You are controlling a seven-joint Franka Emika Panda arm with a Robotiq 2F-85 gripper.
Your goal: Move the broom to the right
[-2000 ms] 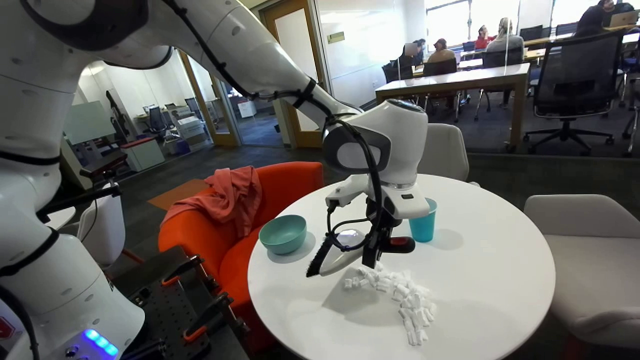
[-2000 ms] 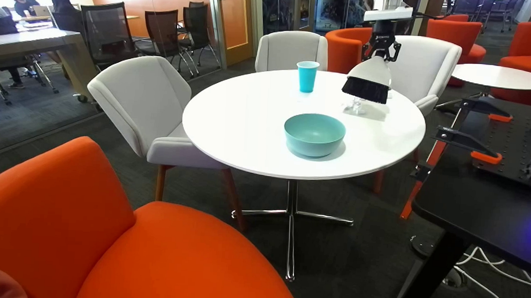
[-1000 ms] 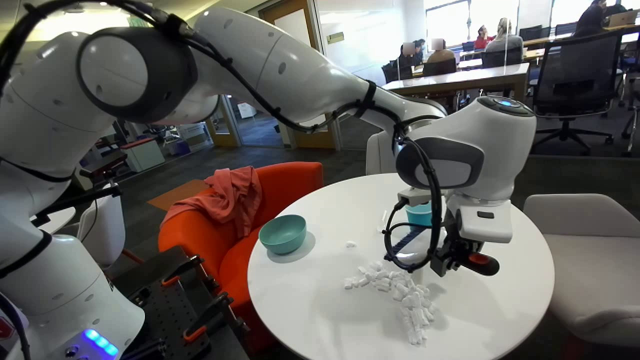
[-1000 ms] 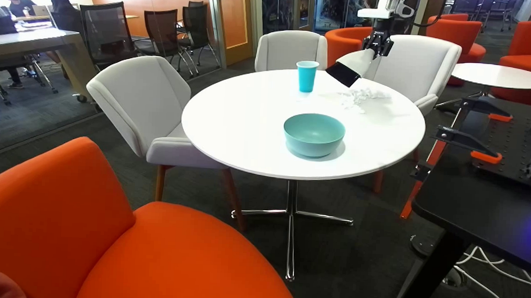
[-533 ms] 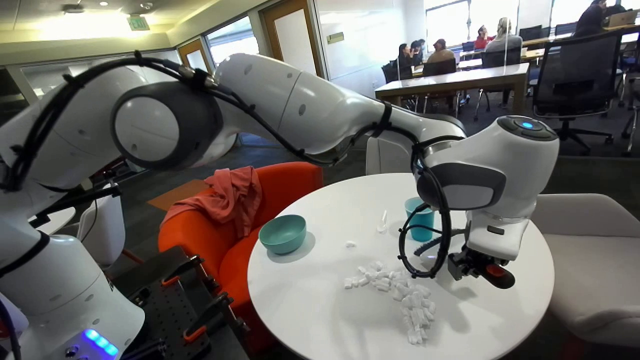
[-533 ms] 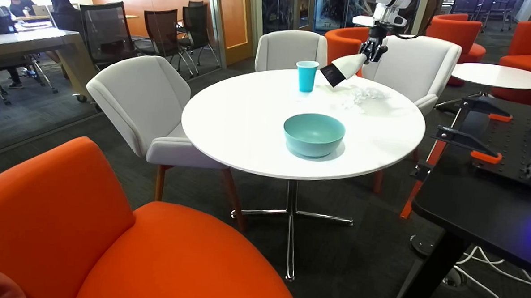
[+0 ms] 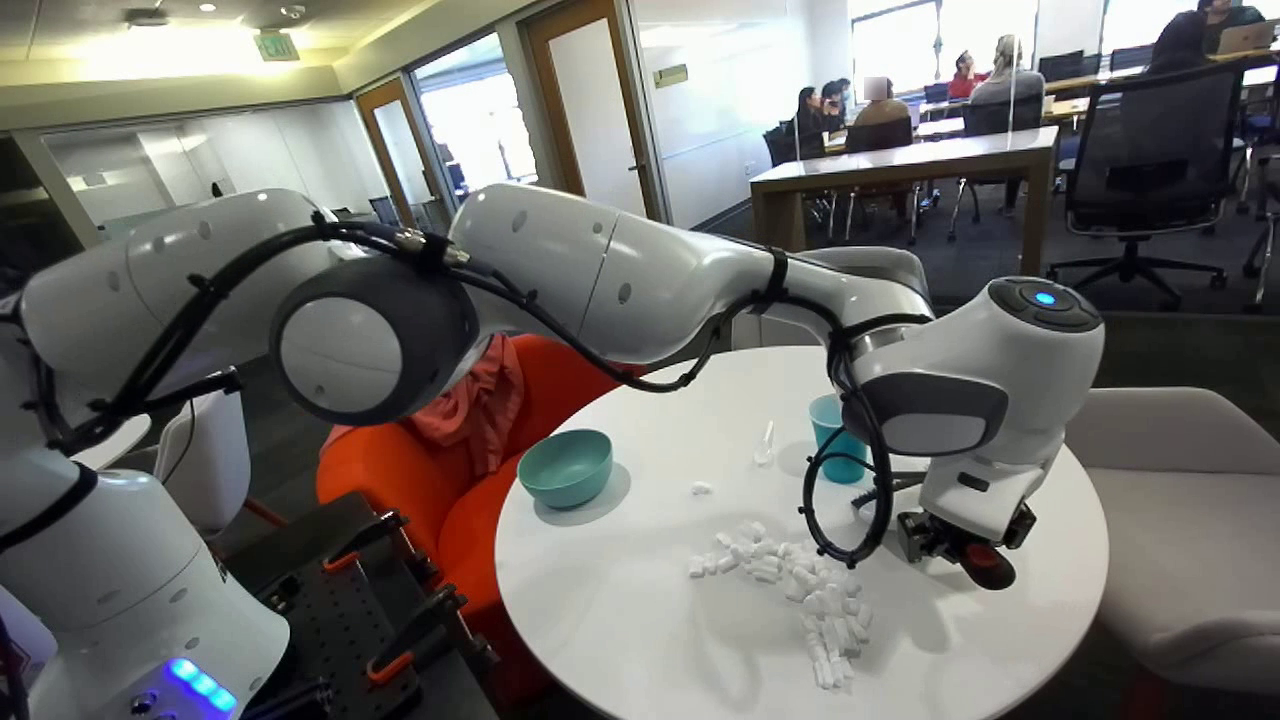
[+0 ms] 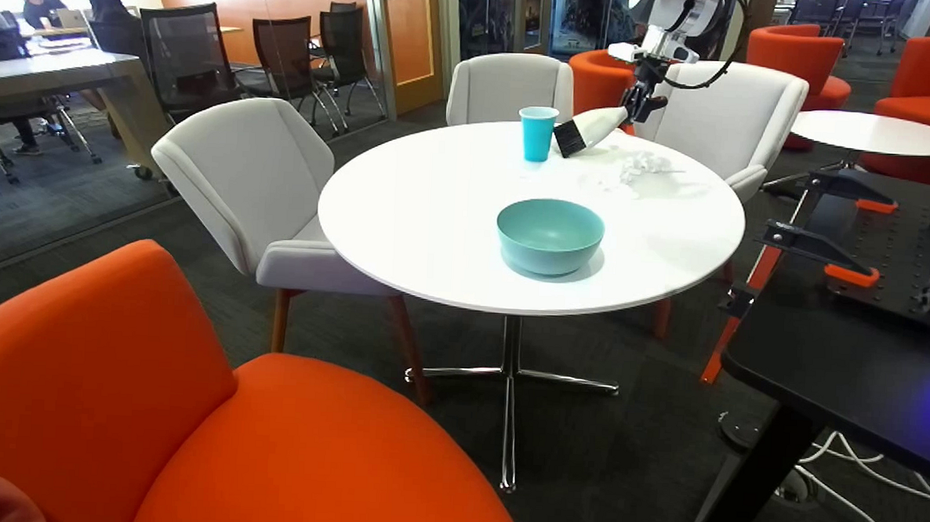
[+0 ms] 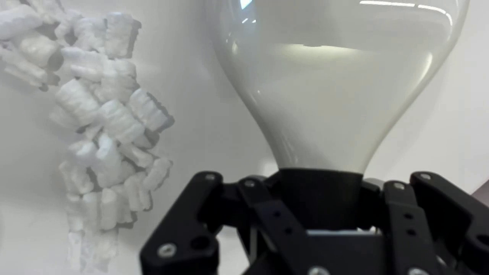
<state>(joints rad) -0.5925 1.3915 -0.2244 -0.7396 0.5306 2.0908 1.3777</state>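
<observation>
The broom shows in the wrist view with its pale whitish head (image 9: 328, 84) stretching ahead of the fingers. My gripper (image 9: 323, 194) is shut on its black handle. In an exterior view the gripper (image 8: 643, 104) holds the broom (image 8: 596, 127) tilted, black bristles low beside the blue cup; I cannot tell whether they touch cup or table. In an exterior view the red-accented handle end (image 7: 988, 565) sticks out past the gripper (image 7: 945, 540) on the table's right part. The broom head there is mostly hidden behind the wrist and cable; some dark bristles (image 7: 888, 487) show.
White scraps (image 7: 800, 580) lie on the round white table (image 7: 640, 620), left of the broom in the wrist view (image 9: 110, 114). A teal bowl (image 7: 565, 468), a blue cup (image 7: 838, 440) and a small transparent item (image 7: 765, 445) stand or lie there. Pale chairs (image 7: 1170, 500) surround it.
Over two seconds the gripper carried the broom from above the scraps to the right in an exterior view, turning it so the bristles point toward the cup. Lately it has sunk and tilted slightly.
</observation>
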